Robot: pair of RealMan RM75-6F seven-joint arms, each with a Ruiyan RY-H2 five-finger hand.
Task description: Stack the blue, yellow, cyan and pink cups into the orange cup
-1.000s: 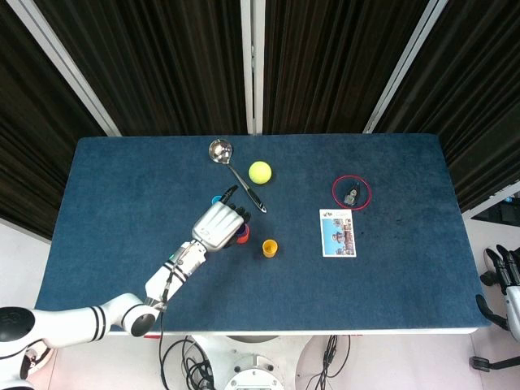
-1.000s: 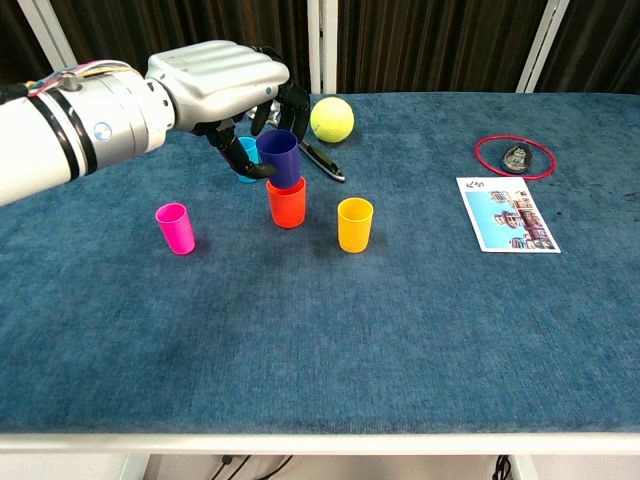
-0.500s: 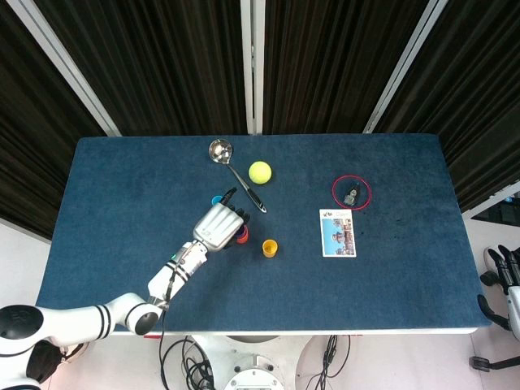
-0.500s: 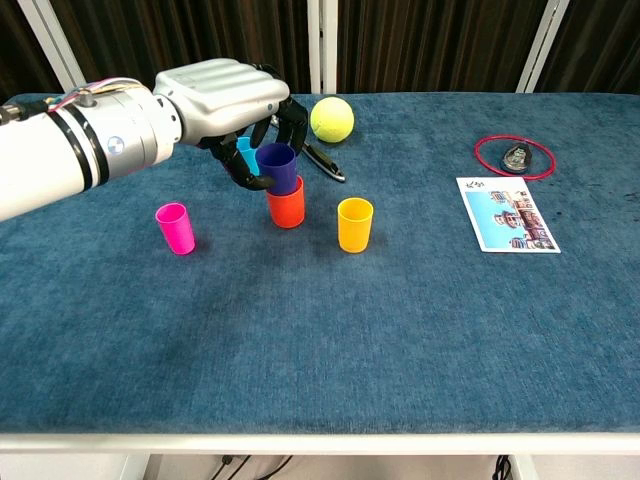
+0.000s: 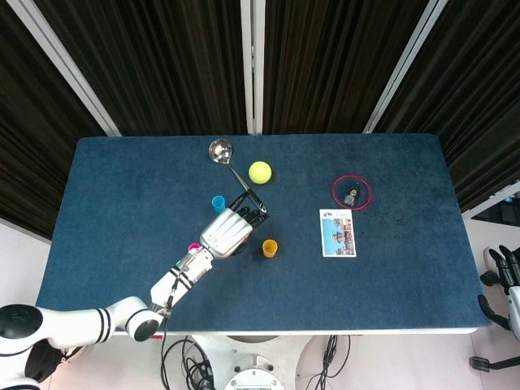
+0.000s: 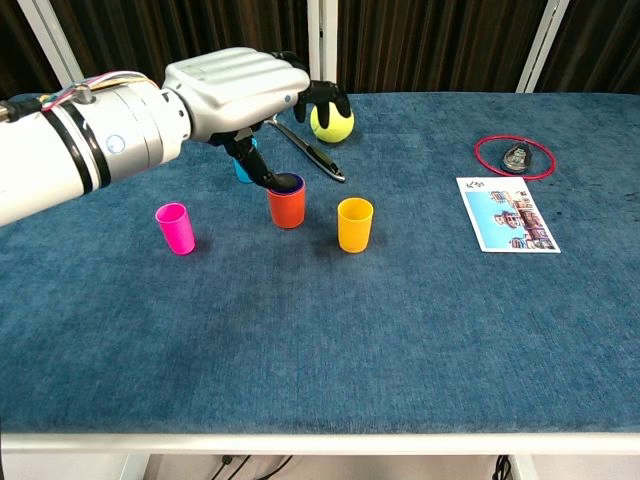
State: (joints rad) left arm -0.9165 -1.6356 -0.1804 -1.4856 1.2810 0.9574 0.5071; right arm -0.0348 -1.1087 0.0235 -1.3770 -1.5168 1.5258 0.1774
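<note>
Head view: left hand (image 5: 228,233) sits over the cup cluster near table centre and hides the orange cup and whatever is inside it. Fingers point up-right toward the ladle (image 5: 236,171) handle. Cyan cup (image 5: 218,202) stands just up-left of the hand, apart from it. Yellow cup (image 5: 270,248) is just to the right of the hand, free. Only a sliver of the pink cup (image 5: 193,247) shows at the wrist edge. Right hand (image 5: 505,268) is parked off the table at the far right edge; can't tell how its fingers are set. Can't read the left hand's grasp from here either.

Chest view: clearer. Blue cup (image 6: 290,183) is seated in the orange cup (image 6: 286,206), only its dark rim showing above the orange lip. So step one looks done: blue is nested. Left hand (image 6: 245,85) hovers above and slightly left of the stack, fingers spread, holding nothing; one dark fingertip (image 6: 268,178) reaches down to the blue rim, touching or nearly so, I can't tell which. Other fingertips extend toward the tennis ball (image 6: 331,119), no contact visible. Cyan cup is mostly hidden behind the hand. Pink cup (image 6: 175,227) stands alone to the left, yellow cup (image 6: 354,224) just right of the stack.

Next, my read: lift the hand clear without dragging the stack, then grab yellow. It's the nearest free cup; needs a side pinch and a straight drop into the blue one. Risk: that low fingertip tipping the stack on retreat.
</note>
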